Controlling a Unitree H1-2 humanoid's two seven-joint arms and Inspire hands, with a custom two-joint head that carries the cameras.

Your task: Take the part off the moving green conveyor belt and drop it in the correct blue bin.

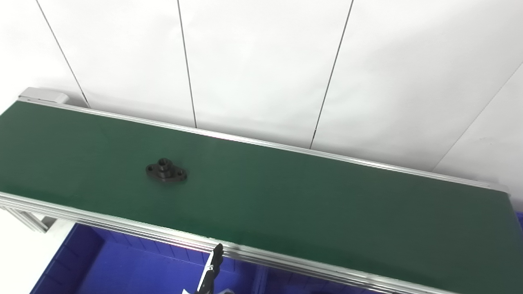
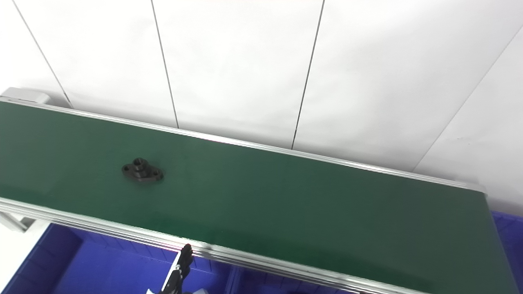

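Observation:
A black flanged part [image 1: 166, 170] with a raised hub and two bolt holes lies on the green conveyor belt [image 1: 286, 204], left of the middle; it also shows in the right eye view [image 2: 142, 170]. Only one dark finger of my left hand [image 1: 211, 271] sticks up at the bottom edge, in front of the belt's near rail and over a blue bin [image 1: 122, 269]. It is well below and to the right of the part. The rest of that hand is out of frame. My right hand is not in view.
The belt's aluminium near rail [image 1: 122, 224] runs between the hand and the part. A second blue bin [image 1: 286, 283] lies right of a divider under the belt, and another blue bin [image 2: 506, 232] shows past the belt's right end. White wall panels stand behind.

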